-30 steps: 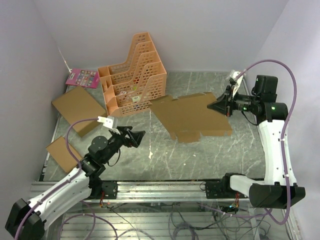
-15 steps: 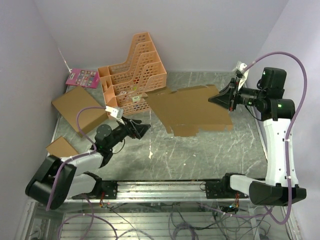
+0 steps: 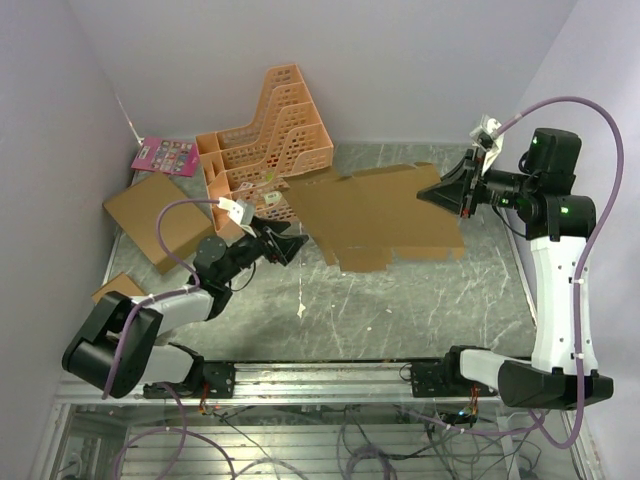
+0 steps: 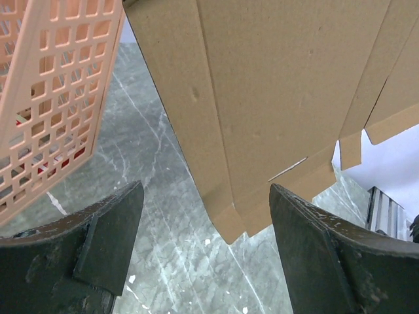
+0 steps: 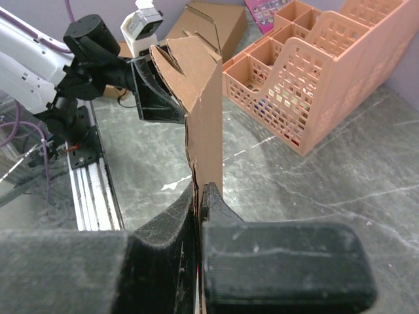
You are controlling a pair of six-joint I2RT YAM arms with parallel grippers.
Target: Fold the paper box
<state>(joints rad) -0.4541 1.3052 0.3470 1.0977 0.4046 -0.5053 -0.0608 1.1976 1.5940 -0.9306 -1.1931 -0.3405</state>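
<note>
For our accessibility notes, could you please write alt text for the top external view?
The right gripper, shut, holds a brown die-cut cardboard sheet by its right edge above the grey marble-patterned table, while the open left gripper points toward its left edge beside an orange plastic lattice rack.

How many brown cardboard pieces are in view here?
3. The paper box sheet, held above mid-table in the right pincer; a larger flat box at the left edge beside the orange rack; a smaller box nearer, partly hidden behind the left arm.
</note>
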